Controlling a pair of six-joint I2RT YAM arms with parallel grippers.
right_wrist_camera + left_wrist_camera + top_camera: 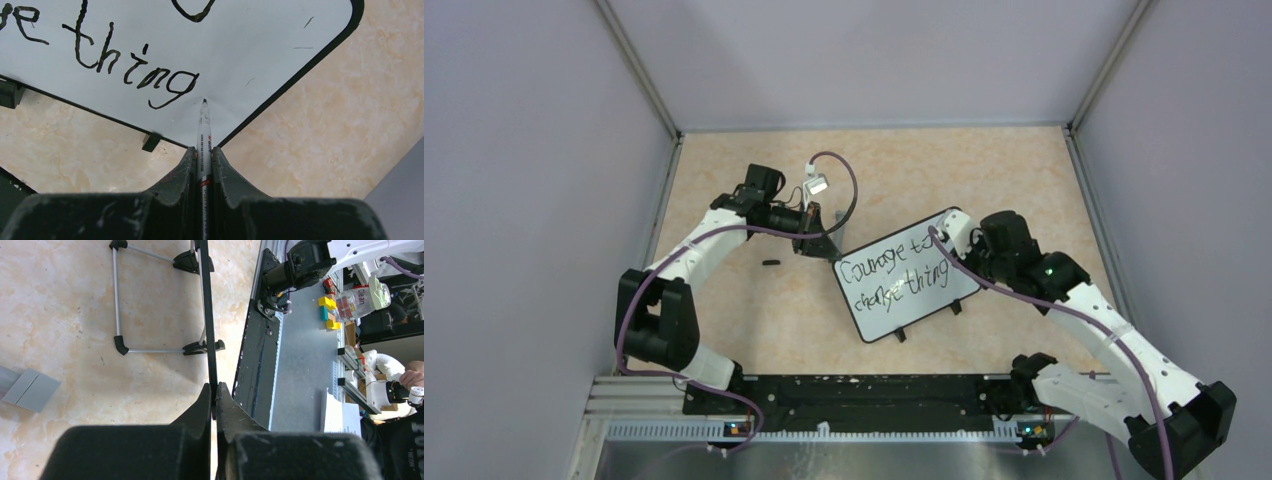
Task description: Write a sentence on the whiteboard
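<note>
Marker tip meets the whiteboard just right of the sentence's last "g", mid-frame, shaft pointing up-frame from the right pincer (clamped on it); left pincer pinches the board's edge.

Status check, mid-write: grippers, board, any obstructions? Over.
Left gripper shut on whiteboard edge. Right gripper shut on marker, tip just past "thing". Sentence reads "Courage to change thing". Nothing near the tip.

Whiteboard: "Courage to change thing"; bottle: "Clean"
</note>
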